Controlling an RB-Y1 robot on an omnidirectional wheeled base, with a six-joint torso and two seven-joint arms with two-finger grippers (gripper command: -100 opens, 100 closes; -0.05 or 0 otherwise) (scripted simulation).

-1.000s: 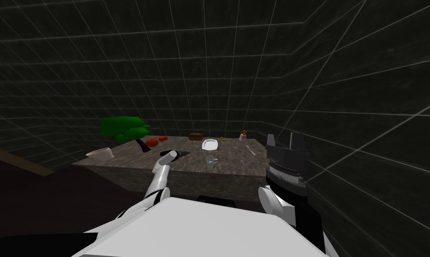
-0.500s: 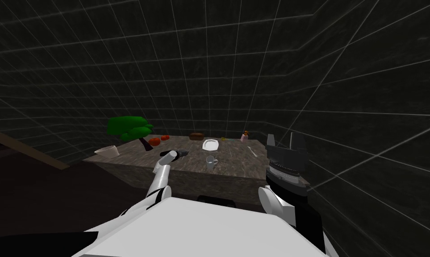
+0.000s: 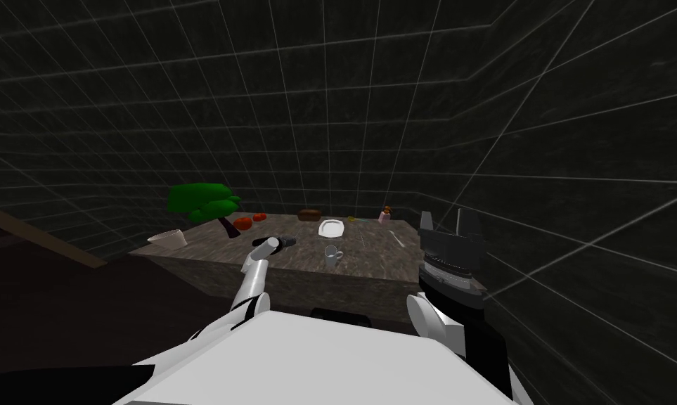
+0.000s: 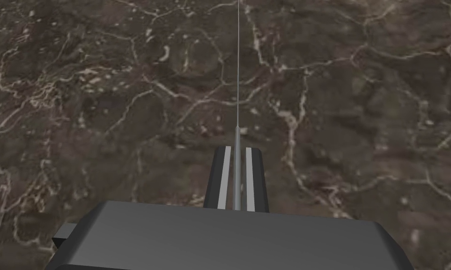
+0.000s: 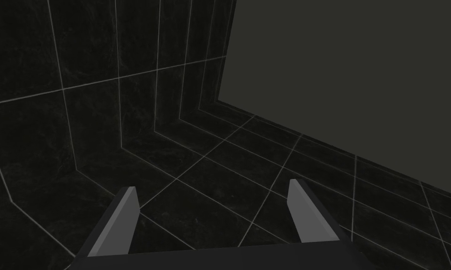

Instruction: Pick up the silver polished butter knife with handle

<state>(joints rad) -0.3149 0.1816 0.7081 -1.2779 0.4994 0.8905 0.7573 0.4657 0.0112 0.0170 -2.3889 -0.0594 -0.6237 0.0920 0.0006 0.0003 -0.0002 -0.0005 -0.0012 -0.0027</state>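
Observation:
The butter knife (image 4: pixel 237 136) is a thin grey piece seen edge-on, its blade running away as a fine line over the brown marbled countertop (image 4: pixel 102 93). My left gripper (image 4: pixel 237 149) is shut on the knife's handle, its fingers (image 4: pixel 225 173) pressing both sides. In the head view the left gripper (image 3: pixel 286 242) reaches over the near part of the countertop (image 3: pixel 372 264), left of a white mug (image 3: pixel 332 254). My right gripper (image 3: pixel 447 221) stands raised and open beside the counter's right end, its fingers (image 5: pixel 126 220) holding nothing.
On the counter stand a white plate (image 3: pixel 332 228), a brown loaf (image 3: pixel 308 214), red tomatoes (image 3: pixel 243 223), a green plant (image 3: pixel 202 200), a white bowl (image 3: pixel 169 238), a spoon (image 3: pixel 398 239) and a pink item (image 3: pixel 384 214). Dark tiled walls surround it.
My left gripper's fingers have stayed shut on the knife's handle. The head view shifted slightly early on, then held. The right arm has stayed still.

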